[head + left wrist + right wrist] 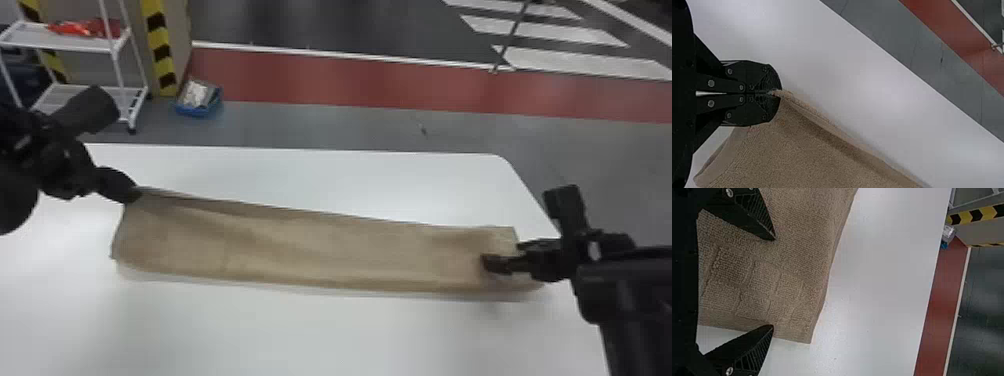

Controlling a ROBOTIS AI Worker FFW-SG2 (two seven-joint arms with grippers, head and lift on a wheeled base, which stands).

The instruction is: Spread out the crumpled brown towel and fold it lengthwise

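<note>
Head view: the towel [310,245], seemingly folded lengthwise, is being pinched far left by left gripper [779,93], jaws closed, right gripper [773,282] gaping empty, smoothing remaining.

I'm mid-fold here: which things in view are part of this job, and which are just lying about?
For the job:
- Towel, on the table
- Left gripper, shut on a towel corner
- Right gripper, open at the towel's right end
- Table, the work surface

Just lying about:
- Blue bin, on the floor
- White cart
- Red items, on the cart
</note>
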